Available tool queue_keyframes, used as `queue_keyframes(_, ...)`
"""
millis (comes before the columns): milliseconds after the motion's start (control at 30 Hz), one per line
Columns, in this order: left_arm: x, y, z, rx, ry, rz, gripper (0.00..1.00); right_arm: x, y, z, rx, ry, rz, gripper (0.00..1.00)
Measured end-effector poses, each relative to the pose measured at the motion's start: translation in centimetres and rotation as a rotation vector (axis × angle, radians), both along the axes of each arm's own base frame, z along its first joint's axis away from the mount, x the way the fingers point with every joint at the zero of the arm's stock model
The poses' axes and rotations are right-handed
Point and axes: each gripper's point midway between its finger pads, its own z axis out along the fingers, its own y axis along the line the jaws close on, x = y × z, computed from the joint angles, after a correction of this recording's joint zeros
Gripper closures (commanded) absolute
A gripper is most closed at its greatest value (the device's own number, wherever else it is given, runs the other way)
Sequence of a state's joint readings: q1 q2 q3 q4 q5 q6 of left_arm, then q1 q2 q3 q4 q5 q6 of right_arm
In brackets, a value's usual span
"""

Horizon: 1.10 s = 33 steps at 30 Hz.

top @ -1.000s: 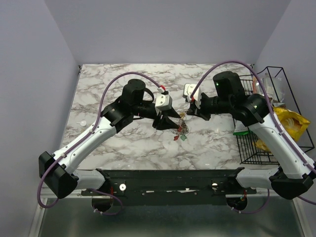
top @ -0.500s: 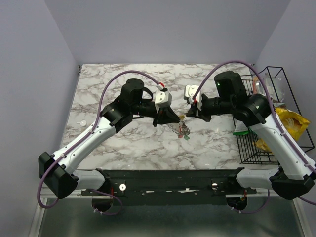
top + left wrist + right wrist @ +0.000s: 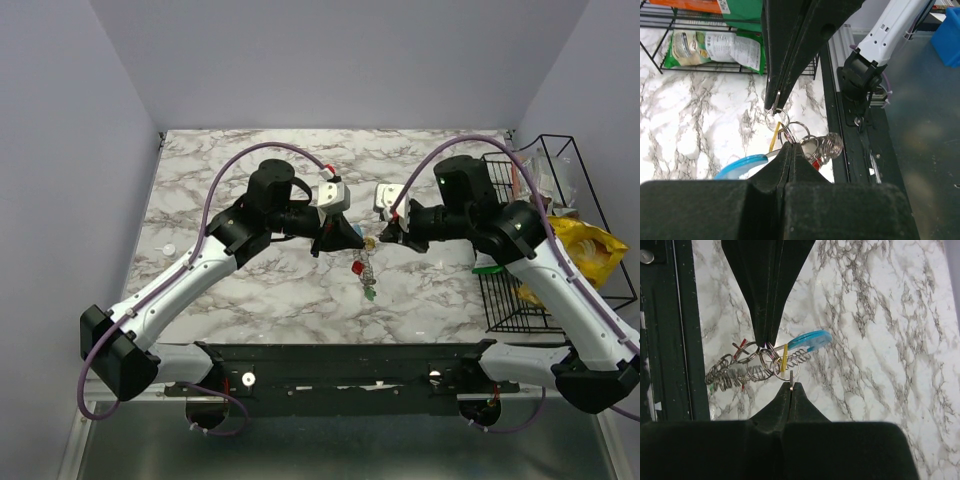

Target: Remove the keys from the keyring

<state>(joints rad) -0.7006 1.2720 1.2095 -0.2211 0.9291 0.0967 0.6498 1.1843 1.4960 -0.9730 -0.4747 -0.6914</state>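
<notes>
**Two end effectors pinch one key bunch**

The keys (image 3: 784, 358) are tiny and tangled with wire rings and a spring (image 3: 724, 375), so they are hard to count. One is yellow, and bits of red and green show.

The blue part of the keyring (image 3: 810, 340) shows. The left end effector (image 3: 765, 341) hides a small bit of the keyring and is squeezed tight on it. The right end effector (image 3: 791, 386) is squeezed tight on a small ring (image 3: 787, 371).

The bunch hangs over the counter (image 3: 865, 315), between the two.

A wire basket (image 3: 560, 137) at the right holds bags (image 3: 590, 250), partly hidden.
</notes>
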Motion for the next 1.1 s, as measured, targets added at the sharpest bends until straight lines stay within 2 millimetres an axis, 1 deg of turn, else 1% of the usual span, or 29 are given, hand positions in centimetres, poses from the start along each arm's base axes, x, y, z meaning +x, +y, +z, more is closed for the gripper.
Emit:
queue_keyframes(100, -0.1, 0.1, -0.4, 0.015, 0.019, 0.001, 1.00, 0.2, 0.0, -1.5, -0.015, 0.013, -0.003, 0.99)
queue_keyframes(233, -0.2, 0.2, -0.9, 0.036, 0.045, 0.003, 1.00, 0.4, 0.2, -2.9, -0.024, 0.024, 0.004, 0.99)
queue_keyframes(567, -0.3, 0.3, -1.1, 0.046, 0.080, 0.013, 1.00, 0.3, 0.8, -4.5, -0.017, 0.032, 0.038, 0.99)
queue_keyframes(767, 0.1, 0.3, -1.3, 0.052, 0.117, 0.029, 1.00, 0.4, 0.9, -5.2, -0.006, 0.023, 0.042, 0.99)
queue_keyframes(933, 0.3, 0.2, -1.5, 0.049, 0.162, 0.038, 1.00, -0.1, 1.3, -6.2, -0.009, 0.033, 0.056, 0.99)
queue_keyframes(1100, 0.3, 0.1, -1.4, 0.038, 0.186, 0.035, 1.00, -0.5, 1.6, -6.3, -0.007, 0.045, 0.058, 0.99)
